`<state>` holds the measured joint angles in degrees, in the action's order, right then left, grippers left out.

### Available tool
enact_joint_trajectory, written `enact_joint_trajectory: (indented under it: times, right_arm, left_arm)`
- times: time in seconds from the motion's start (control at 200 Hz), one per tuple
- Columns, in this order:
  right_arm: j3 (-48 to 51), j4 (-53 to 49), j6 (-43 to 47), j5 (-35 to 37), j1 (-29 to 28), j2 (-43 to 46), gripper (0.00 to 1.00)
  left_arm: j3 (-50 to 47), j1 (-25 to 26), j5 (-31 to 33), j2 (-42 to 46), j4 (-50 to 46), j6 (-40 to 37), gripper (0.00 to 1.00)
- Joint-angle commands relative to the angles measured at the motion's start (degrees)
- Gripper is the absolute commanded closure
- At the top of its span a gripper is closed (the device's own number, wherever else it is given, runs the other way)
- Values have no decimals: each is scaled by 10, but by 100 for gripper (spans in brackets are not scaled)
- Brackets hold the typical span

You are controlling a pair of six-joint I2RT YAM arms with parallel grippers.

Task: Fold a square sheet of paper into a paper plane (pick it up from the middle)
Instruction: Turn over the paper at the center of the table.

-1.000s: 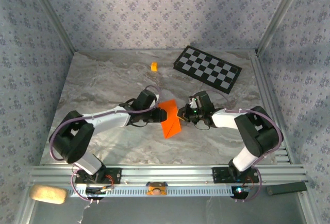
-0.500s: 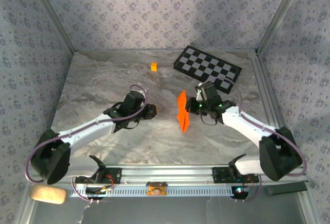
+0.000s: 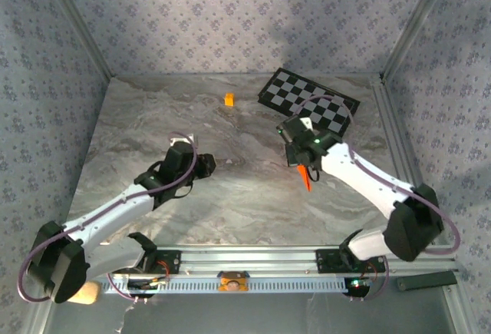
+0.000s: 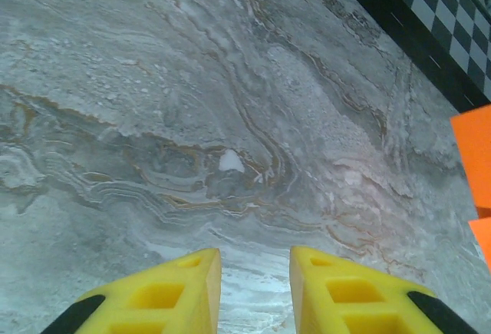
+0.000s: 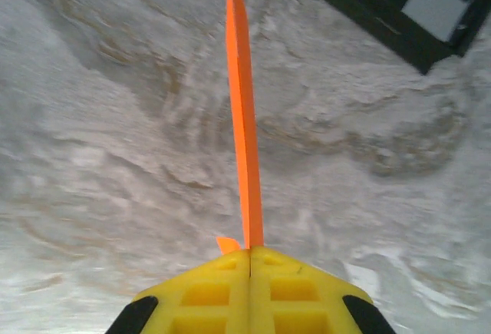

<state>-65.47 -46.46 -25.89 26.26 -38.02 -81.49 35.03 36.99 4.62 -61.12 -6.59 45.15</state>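
Folded orange paper (image 3: 305,177) is hanging from the right end effector (image 5: 250,252), whose yellow fingers are pressing fully together on one end of it. The paper is sitting just in front of the near-left edge of the checkered board (image 3: 308,102), apart from it. Whether its tip is touching the marble table (image 3: 138,119) I cannot tell.

Room is opening up on the side away from the board. A broad stretch of bare marble is lying in front of the board and to its left, between the two end effectors. The board's right corner is lying close to the table's right rail (image 3: 399,150). A tiny orange-yellow cube (image 3: 229,99) is resting just left of the board's left corner, near the back wall.

Well left of the board and nearer the arm bases, the left end effector (image 4: 255,266) is holding its fingers partly apart, with only marble showing between them and nothing gripped.

In the right wrist view the paper is showing edge-on as a thin, straight blade, tapering to a point toward the board's black border. A small orange flap is sticking out beside the fingers.
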Motion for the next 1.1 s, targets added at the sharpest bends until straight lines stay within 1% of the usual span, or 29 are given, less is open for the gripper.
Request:
enact_joint_trajectory:
  times: [0.0, 0.2, 0.37, 0.495, 0.61, 0.715, 0.8, 0.835, 0.9, 0.96, 1.044, 1.099]
  right_arm:
    - [-52, -112, -14, 133, -32, -66, 100]
    - [-107, -156, -54, 179, -92, -180, 100]
    - [-148, -161, -71, 170, -137, -264, 100]
    - [-182, -147, -74, 123, -164, -313, 100]
    - [-208, -123, -70, 64, -179, -346, 100]
    - [-223, -91, -63, 7, -185, -363, 100]
    - [-222, -55, -55, -45, -184, -362, 97]
    - [-217, -38, -53, -63, -183, -356, 94]
    - [-198, 7, -45, -105, -179, -336, 87]
    - [-170, 62, -38, -156, -173, -310, 81]
    - [-116, 141, -41, -226, -150, -269, 69]
    - [-72, 193, -46, -270, -134, -233, 59]
  left_arm:
    - [-10, -4, 38, 27, -15, 25, 71]
    - [-29, -6, 86, 73, -46, 50, 72]
    - [-45, -8, 130, 127, -73, 64, 72]
    - [-54, -10, 147, 156, -86, 72, 72]
    - [-58, -11, 151, 165, -93, 77, 72]
    - [-57, -11, 147, 165, -96, 79, 72]
    - [-54, -11, 143, 162, -96, 79, 72]
    - [-53, -12, 143, 161, -97, 79, 72]
    - [-51, -12, 141, 158, -100, 79, 72]
    - [-49, -12, 137, 156, -100, 76, 71]
    - [-46, -13, 130, 147, -98, 64, 67]
    - [-42, -16, 117, 137, -94, 47, 65]
